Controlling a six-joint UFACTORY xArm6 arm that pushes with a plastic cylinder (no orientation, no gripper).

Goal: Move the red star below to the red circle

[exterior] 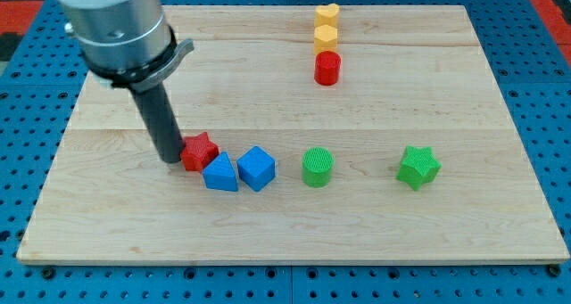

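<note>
The red star (201, 151) lies left of the board's middle, touching the top-left of the blue triangle (220, 174). My tip (169, 159) is pressed against the star's left side. The red circle (327, 68) stands far off toward the view's top right, just below two yellow blocks. The star is well to the left of and below the circle.
A blue cube (257, 168) touches the blue triangle's right side. A green cylinder (317, 167) and a green star (417, 167) sit further right in the same row. A yellow hexagon (326, 38) and a yellow heart (327, 15) stand above the red circle. The wooden board (464, 81) lies on a blue pegboard.
</note>
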